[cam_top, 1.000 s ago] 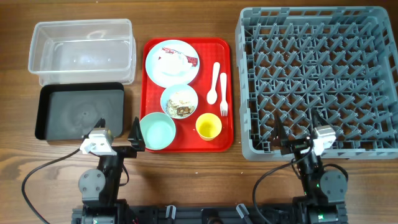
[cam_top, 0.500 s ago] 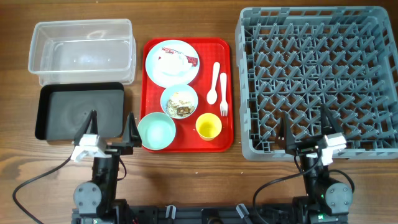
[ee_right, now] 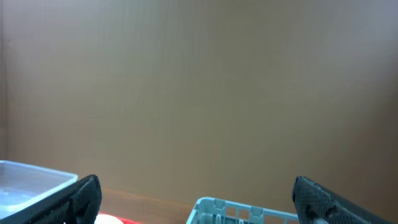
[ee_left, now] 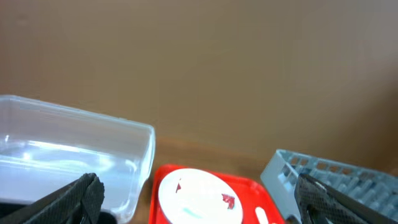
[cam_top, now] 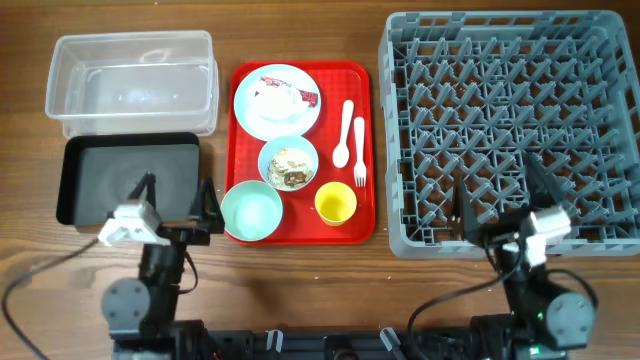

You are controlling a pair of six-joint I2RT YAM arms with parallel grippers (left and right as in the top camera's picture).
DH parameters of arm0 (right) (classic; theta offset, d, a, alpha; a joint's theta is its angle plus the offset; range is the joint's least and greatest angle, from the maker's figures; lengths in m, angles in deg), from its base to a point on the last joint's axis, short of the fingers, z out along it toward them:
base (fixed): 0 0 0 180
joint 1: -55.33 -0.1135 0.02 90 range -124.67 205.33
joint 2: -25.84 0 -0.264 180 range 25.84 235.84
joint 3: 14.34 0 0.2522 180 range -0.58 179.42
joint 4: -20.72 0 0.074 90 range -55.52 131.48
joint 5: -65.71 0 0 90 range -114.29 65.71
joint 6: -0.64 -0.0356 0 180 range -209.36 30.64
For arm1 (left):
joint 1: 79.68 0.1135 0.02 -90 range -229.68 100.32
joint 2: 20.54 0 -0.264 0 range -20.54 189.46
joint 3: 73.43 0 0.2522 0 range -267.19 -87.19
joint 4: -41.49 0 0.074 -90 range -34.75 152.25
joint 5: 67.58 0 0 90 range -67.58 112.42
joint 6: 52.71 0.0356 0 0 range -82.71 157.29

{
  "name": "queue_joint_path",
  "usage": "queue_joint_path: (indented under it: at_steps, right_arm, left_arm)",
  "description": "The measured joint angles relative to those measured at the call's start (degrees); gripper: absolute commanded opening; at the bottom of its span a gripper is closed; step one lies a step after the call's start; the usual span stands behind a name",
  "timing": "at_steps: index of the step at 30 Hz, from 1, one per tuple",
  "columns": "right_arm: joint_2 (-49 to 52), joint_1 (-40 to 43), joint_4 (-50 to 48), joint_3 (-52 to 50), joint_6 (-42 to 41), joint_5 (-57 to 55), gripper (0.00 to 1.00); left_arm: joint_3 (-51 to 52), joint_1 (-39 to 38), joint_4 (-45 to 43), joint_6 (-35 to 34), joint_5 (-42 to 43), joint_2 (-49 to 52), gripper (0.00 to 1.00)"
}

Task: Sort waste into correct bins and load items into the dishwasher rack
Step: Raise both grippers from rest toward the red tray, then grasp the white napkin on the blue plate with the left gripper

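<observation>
— What has changed for us, biggest things first?
— The dishwasher rack (cam_top: 500,20) fills the right of the frame and holds nothing, as before. Our right gripper (cam_top: 495,180) has swung outward over its lower edge, jaws spread wide and grasping nothing.
— And the bins?
— The clear tub (cam_top: 130,38) sits upper left with the black tray (cam_top: 110,185) just below it, both bare. Our left gripper (cam_top: 177,185) has drifted left, over the black tray's lower right corner, jaws likewise released and empty.
— The red serving tray (cam_top: 345,75)?
— Unmoved in the middle. We still find the plate (cam_top: 245,100) at its top with the tissue (cam_top: 275,103) and snack wrapper (cam_top: 307,98). Below it are the bowl of scraps (cam_top: 268,155), the empty bowl (cam_top: 253,211), the yellow cup (cam_top: 336,204), and the spoon (cam_top: 344,130) and fork (cam_top: 359,150) at the right.
— So?
— We judge that the arms have only repositioned; no sorting or loading has begun.
</observation>
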Motion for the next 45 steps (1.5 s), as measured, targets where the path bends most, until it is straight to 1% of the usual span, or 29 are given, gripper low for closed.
queue_joint_path:
  at_steps: [4,5,10,12,16,18,20,22,25,27,29,32,36,40,45]
  right_arm:
    - [9.86,0.00,5.20,8.59,0.59,2.08,1.00]
    - [13.57,0.00,7.04,11.93,0.59,2.82,1.00]
    - [27.93,0.00,21.68,27.65,0.61,3.85,1.00]
    - [33.46,0.00,27.87,34.47,0.76,4.39,1.00]
    - [41.97,0.00,37.83,45.53,0.76,4.90,1.00]
    - [45.57,0.00,42.07,50.14,0.76,5.05,1.00]
    - [48.83,0.00,45.05,53.94,0.76,5.25,1.00]
    - [51.54,0.00,47.63,56.65,0.79,5.55,1.00]
    - [53.64,0.00,48.59,57.70,0.76,6.62,1.00]
    - [54.42,0.00,49.81,57.77,0.76,7.56,1.00]
    - [55.01,0.00,51.69,57.77,0.76,8.85,1.00]
    - [55.39,0.00,55.25,57.79,0.76,10.23,1.00]
    - [55.45,0.00,58.18,57.81,0.76,10.82,1.00]
    - [55.45,0.00,59.01,57.83,0.79,10.82,1.00]
    - [55.56,0.00,59.04,57.81,0.79,10.82,1.00]
  left_arm:
    - [-10.49,0.00,4.63,2.49,2.12,9.62,1.00]
    - [-15.21,0.00,6.82,3.37,2.91,14.25,1.00]
    - [-29.99,-1.51,16.28,7.56,4.92,30.25,1.00]
    - [-36.87,-3.69,20.11,9.75,5.18,37.81,1.00]
    - [-49.31,-7.93,24.63,11.98,4.44,51.45,1.00]
    - [-57.20,-9.60,29.20,12.57,4.33,59.06,1.00]
    - [-66.29,-10.95,35.58,12.94,4.13,67.41,1.00]
    - [-76.13,-12.02,44.15,13.20,3.82,75.93,1.00]
    - [-91.08,-13.75,55.91,13.46,3.58,89.13,1.00]
    - [-98.27,-14.93,59.52,14.08,3.58,96.37,1.00]
    - [-101.29,-16.00,60.22,14.73,3.56,101.26,1.00]
    - [-102.16,-17.62,60.87,15.54,3.54,107.21,1.00]
    - [-102.27,-18.25,61.48,15.39,3.28,111.36,1.00]
    - [-102.27,-17.79,61.09,9.62,1.09,115.65,1.00]
    - [-102.27,-16.85,60.87,2.34,-0.46,118.51,1.00]
